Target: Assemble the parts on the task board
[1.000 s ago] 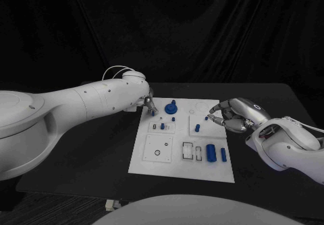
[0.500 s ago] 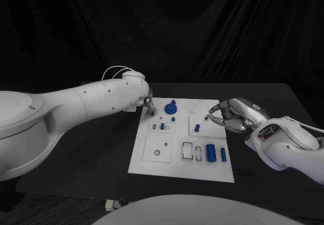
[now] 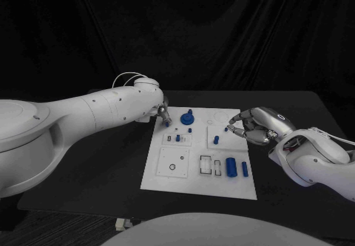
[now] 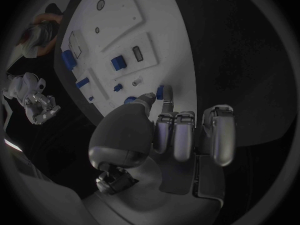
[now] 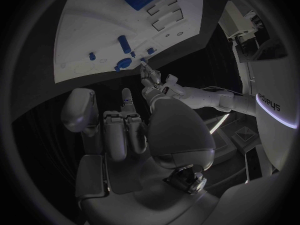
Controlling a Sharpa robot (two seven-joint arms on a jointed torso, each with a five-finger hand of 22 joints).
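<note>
The white task board (image 3: 194,179) lies mid-table. On it stand a round blue knob (image 3: 187,119), small blue pegs (image 3: 216,139) (image 3: 178,138), and a blue cylinder (image 3: 231,167) beside a slim blue bar (image 3: 244,169). My left hand (image 3: 163,116) hovers at the board's far left corner, and a small blue part (image 4: 160,91) sits just below its fingertips, not held. My right hand (image 3: 256,126) hangs over the board's right edge, fingers curled in with nothing seen in them. A small blue peg (image 3: 226,129) stands just below its fingertips.
The board (image 4: 119,20) has empty recesses near its front left (image 3: 173,166) and two rectangular slots (image 3: 205,164). Black table (image 3: 96,169) surrounds the board on every side. My left arm (image 3: 96,110) spans the table's left part.
</note>
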